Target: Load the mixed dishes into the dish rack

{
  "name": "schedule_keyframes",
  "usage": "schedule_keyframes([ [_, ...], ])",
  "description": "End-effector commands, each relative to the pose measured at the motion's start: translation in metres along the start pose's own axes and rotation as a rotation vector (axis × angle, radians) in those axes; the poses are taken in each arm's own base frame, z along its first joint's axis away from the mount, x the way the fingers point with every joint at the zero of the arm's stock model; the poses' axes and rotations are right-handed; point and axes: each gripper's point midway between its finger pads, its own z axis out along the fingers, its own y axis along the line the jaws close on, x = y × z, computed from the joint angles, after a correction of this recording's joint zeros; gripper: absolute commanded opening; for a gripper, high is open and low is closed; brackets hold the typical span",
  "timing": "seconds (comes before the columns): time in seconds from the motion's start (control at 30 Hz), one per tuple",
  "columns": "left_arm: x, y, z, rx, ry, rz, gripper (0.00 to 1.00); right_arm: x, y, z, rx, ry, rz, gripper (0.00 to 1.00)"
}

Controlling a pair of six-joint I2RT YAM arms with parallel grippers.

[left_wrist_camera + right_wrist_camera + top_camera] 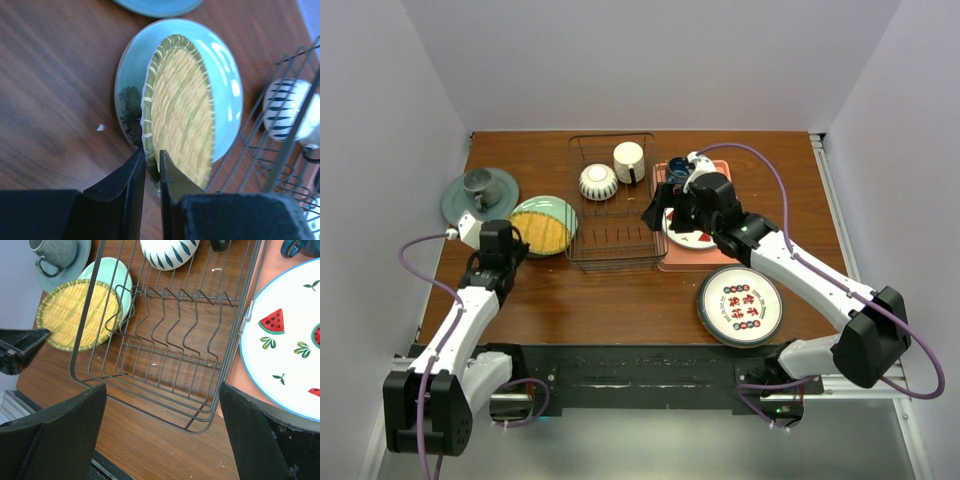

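Left wrist view shows our left tool (152,156) clenched on the near rim of the yellow textured plate (182,110), with the rim caught between its two fingers. That plate is held above the mint-green plate (227,75) on the bench (50,100), just left of the dish rack (280,150). In the top external view we see the rack at the middle of the frame, holding the cream bowl (598,181) and cream mug (628,161) at its far end. Our right tool (161,387) hangs released, fingers spread wide, above the rack's right edge, beside a white fruit-patterned plate (285,345) on the pink tray (672,264). We find a dark teal-rimmed plate (740,305) at the lower right, apart from the rack.
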Motion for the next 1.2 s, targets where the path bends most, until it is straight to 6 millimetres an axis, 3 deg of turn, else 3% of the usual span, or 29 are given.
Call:
schedule_keyframes([
  [0.0, -0.037, -0.028, -0.016, 0.081, -0.092, 0.031, 0.0, -0.017, 0.011, -0.006, -0.036, -0.053, 0.008, 0.98],
  [0.77, -0.077, -0.078, -0.044, 0.225, -0.148, 0.181, 0.0, -0.015, 0.015, -0.005, -0.061, -0.041, 0.012, 0.98],
  [1.17, -0.126, -0.098, -0.075, 0.198, -0.236, 0.307, 0.0, -0.015, 0.016, -0.005, -0.064, -0.041, 0.004, 0.98],
])
